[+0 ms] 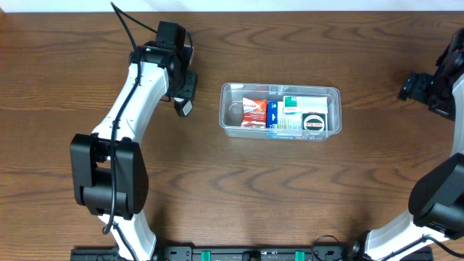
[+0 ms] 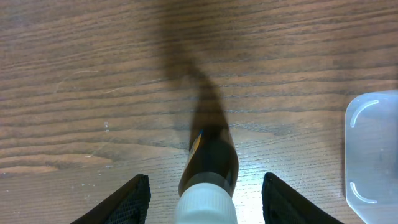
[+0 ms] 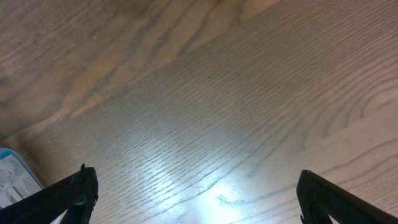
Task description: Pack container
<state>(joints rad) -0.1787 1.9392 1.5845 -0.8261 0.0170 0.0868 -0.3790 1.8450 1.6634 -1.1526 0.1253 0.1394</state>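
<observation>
Left wrist view shows the left gripper (image 2: 205, 178) with its jaws partly open, one dark finger (image 2: 134, 200) low on each side. Between them is a dark bottle (image 2: 211, 158) with a white cap (image 2: 207, 205), the cap nearest the camera and the body pointing away. Bare wood of the table (image 2: 93, 81) shows between the cap and each finger, so neither finger visibly touches the bottle. The bottle's blurred shadow runs out ahead of the jaws. Off to the right of the right-hand finger, well apart from it, is a rounded corner of the container (image 2: 373, 149), clear plastic resting on the wood. Overhead, the same container lies level, just beyond the left gripper's side, and well apart from the right gripper (image 3: 197, 173). The end of the tub nearest the left jaws is bare. Farther from them, side by side along the tub, are a red box (image 1: 254, 112), a blue box (image 1: 272, 114), a white box with a green band (image 1: 293, 105) and a white box with a black round mark (image 1: 315, 121). Right wrist view shows the right jaws spread wide, a finger at each lower corner and only wood grain and a bright glare patch between them. They hold nothing.
</observation>
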